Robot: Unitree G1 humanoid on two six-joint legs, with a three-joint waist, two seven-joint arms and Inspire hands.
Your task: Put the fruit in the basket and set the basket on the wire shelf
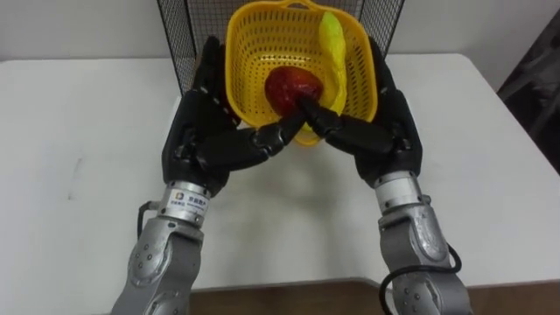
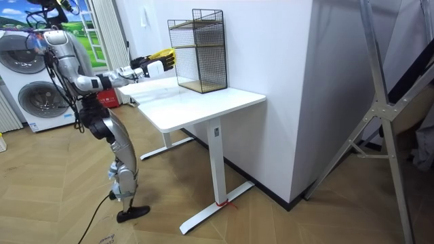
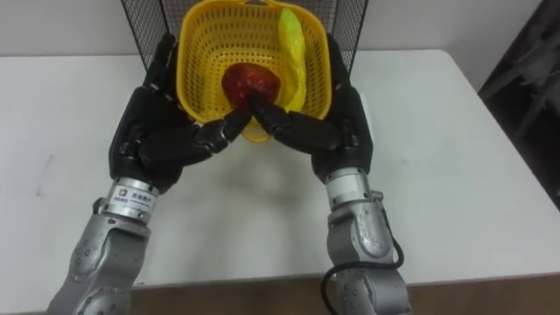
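A yellow plastic basket (image 1: 262, 52) is held up between my two hands, tilted toward me, just in front of the black wire shelf (image 1: 185, 26). Inside it lie a red apple (image 1: 291, 87) and a yellow banana (image 1: 334, 48) leaning on its right wall. My left hand (image 1: 197, 131) lies along the basket's left side and my right hand (image 1: 389, 131) along its right side. Both thumbs hook over the near rim. In the room view the basket (image 2: 163, 57) hangs above the table, short of the shelf (image 2: 200, 51).
The white table (image 1: 79, 166) spreads wide to both sides under my arms. The wire shelf stands at its far edge against the wall. I stand at the table's long side on the room view's left, with washing machines (image 2: 27, 81) behind me.
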